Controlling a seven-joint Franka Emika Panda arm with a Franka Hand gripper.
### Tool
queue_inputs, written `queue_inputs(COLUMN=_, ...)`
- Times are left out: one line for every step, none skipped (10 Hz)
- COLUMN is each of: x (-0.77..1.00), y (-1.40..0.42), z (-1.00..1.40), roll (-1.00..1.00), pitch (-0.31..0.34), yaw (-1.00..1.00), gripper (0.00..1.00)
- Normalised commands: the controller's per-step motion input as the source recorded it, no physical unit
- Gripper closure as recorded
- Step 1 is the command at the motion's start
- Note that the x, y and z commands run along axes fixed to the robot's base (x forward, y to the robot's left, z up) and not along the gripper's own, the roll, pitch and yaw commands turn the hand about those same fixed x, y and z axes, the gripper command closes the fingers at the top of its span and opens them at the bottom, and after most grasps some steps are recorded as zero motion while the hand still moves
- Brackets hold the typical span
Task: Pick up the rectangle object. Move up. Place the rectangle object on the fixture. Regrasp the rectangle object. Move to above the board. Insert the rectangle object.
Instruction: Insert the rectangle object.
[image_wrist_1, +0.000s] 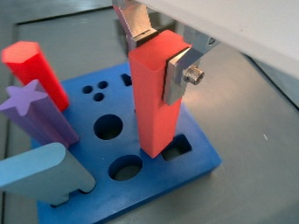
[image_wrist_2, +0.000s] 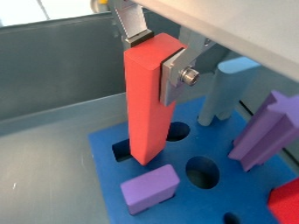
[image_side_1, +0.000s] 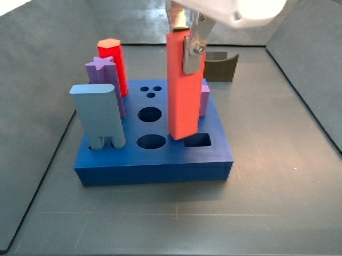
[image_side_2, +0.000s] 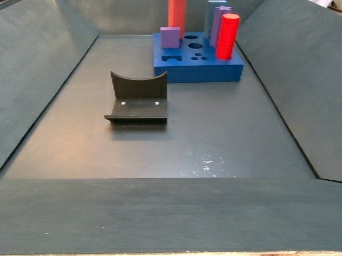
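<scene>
Where gripper (image_wrist_1: 162, 54) clamps — rectangle object (image_wrist_1: 156, 101) over board (image_wrist_1: 205, 157).

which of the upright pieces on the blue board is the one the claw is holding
The long plain red bar, the rectangle object, clamped near its top by the claw over the board. The red hexagon-topped peg, purple star peg and pale-blue block stand free.

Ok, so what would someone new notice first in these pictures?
Probably the long red bar, held upright by the gripper with its lower end at a square hole in the blue board. Next, the coloured pegs standing in that board: a pale-blue block, a purple star and a red hexagon peg.
</scene>
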Motion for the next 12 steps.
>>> queue_inputs(x=0.14, y=-0.15, z=-0.18, roll=-0.11, pitch=0.0, yaw=-0.79, gripper=1.0)
queue_inputs(x=0.27, y=-0.12, z=-0.21, roll=-0.09, pitch=0.0, yaw=-0.77, gripper=1.0)
queue_inputs(x=0.32, y=-0.1, z=-0.2, roll=-0.04, pitch=0.013, yaw=-0.7, gripper=1.0)
queue_inputs(x=0.43, y=-0.09, z=-0.19, roll=0.0, pitch=0.034, yaw=-0.56, gripper=1.0)
queue_inputs(x=0.49, y=-0.1, z=-0.06, roll=0.11, pitch=0.133, yaw=-0.37, gripper=1.0)
queue_inputs(x=0.37, y=0.0, z=-0.07, roll=0.18, pitch=0.176, yaw=-0.26, gripper=1.0)
queue_inputs(x=0.29, y=0.0, z=-0.08, roll=0.27, pitch=0.207, yaw=-0.21, gripper=1.0)
queue_inputs(x=0.23, y=0.0, z=-0.09, roll=0.31, pitch=0.219, yaw=-0.17, gripper=1.0)
queue_inputs(x=0.21, y=0.0, z=-0.18, roll=0.31, pitch=0.217, yaw=-0.23, gripper=1.0)
queue_inputs(x=0.18, y=-0.08, z=-0.39, roll=0.24, pitch=0.169, yaw=-0.28, gripper=1.0)
queue_inputs(x=0.09, y=-0.15, z=-0.6, roll=0.17, pitch=0.076, yaw=-0.27, gripper=1.0)
queue_inputs(x=0.08, y=-0.17, z=-0.69, roll=0.14, pitch=0.021, yaw=-0.26, gripper=1.0)
